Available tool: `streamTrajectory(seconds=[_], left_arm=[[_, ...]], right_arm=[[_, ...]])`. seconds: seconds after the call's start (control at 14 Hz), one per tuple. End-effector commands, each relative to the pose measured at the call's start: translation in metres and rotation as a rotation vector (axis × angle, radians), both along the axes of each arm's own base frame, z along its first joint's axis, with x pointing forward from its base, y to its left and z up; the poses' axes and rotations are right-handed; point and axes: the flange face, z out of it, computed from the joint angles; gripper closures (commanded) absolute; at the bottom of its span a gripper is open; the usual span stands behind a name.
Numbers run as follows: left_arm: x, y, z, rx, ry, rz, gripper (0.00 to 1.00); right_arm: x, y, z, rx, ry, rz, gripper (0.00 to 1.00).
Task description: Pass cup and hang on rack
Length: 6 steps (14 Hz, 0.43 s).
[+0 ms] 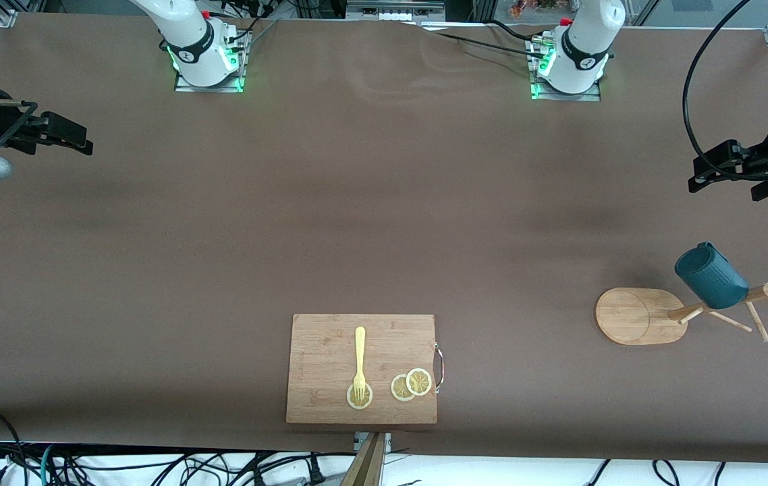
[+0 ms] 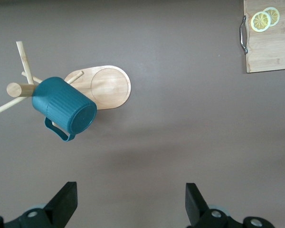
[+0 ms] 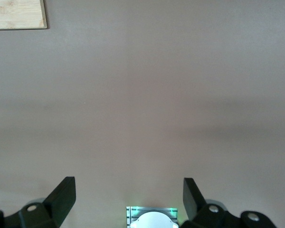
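Note:
The dark teal cup point(image 1: 711, 277) hangs on a peg of the light wooden rack point(image 1: 634, 316), which stands toward the left arm's end of the table. In the left wrist view the cup point(image 2: 64, 104) sits on the rack point(image 2: 109, 88) with its handle free at the side. My left gripper point(image 1: 702, 172) is open and empty, held in the air over the table edge at its arm's end, apart from the rack; its jaws point(image 2: 131, 190) stand wide. My right gripper point(image 1: 80, 138) is open and empty over the table at the right arm's end, and it shows wide open in the right wrist view point(image 3: 128, 187).
A rectangular wooden cutting board point(image 1: 330, 337) lies near the front camera's table edge, with a yellow fork point(image 1: 360, 358) and lemon slices point(image 1: 411, 385) on it. The board also shows in the left wrist view point(image 2: 270, 47) and its corner in the right wrist view point(image 3: 16, 14).

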Motion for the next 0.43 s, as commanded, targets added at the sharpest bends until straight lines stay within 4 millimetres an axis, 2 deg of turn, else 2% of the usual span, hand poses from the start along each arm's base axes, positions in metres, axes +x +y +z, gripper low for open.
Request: streamTrajectory(seconds=[0.0,0.36], left_arm=[[-0.017,0.0,0.005,0.026,0.02,0.011,0.0],[-0.011,0.002,-0.007,0.027,0.049,0.015,0.0]], right_arm=[[-0.006,0.002,0.006,0.011,-0.008,0.004,0.0],[-0.006,0.002,0.006,0.011,-0.01,0.004,0.0]])
